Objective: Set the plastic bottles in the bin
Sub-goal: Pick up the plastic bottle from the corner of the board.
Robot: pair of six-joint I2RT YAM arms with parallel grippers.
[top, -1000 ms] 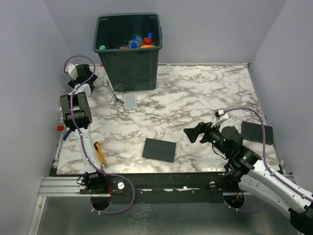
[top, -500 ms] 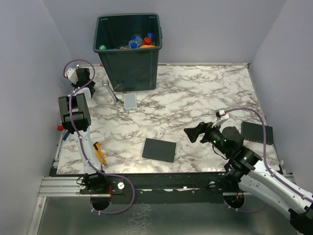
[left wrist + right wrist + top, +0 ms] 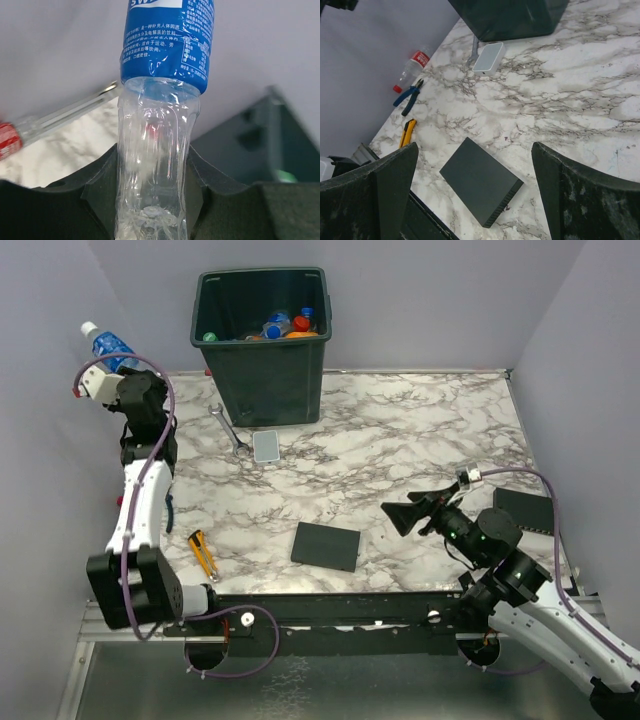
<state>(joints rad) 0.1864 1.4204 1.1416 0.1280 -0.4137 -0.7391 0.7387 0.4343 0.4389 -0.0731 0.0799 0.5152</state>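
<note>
Nearest, the right gripper (image 3: 393,515) hangs spread wide above the table (image 3: 420,430), just beside a flat dark plate (image 3: 326,546). A red-labelled bottle (image 3: 413,66) lies at the table's left edge near blue pliers (image 3: 407,96). Farther back, the left gripper (image 3: 150,200) pinches the clear lower part of a blue-labelled bottle (image 3: 110,344), high beside the left wall. The bin (image 3: 265,380) stands at the far edge, several bottles (image 3: 285,325) inside.
</note>
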